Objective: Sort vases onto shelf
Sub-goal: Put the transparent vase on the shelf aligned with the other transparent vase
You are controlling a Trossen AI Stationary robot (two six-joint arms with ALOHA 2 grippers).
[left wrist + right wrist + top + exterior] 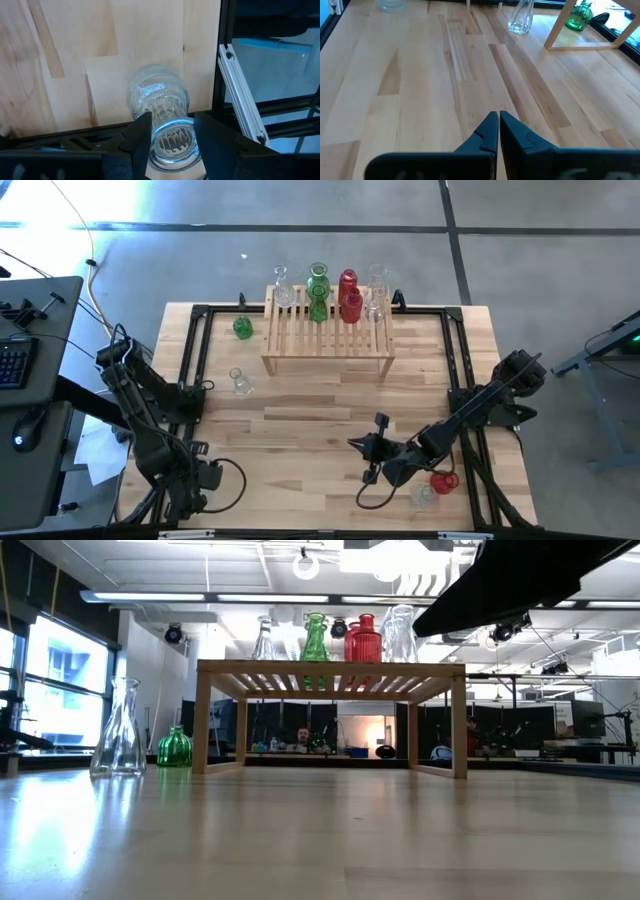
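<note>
plank tabletop [300, 430], slatted wood shelf [328, 340] at twelve o'clock carrying clear, green, red vases [318, 283], green vase [243, 328] and clear vase [240, 382] at ten o'clock

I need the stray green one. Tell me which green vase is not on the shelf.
The squat green vase standing on the table just left of the shelf. The other green vases stand on the shelf's slatted top.

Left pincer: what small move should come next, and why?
Probably lift. The left pincer is closed around the neck of a clear ribbed vase at the table's near-left corner, while the shelf at the far side has bare slats.
</note>
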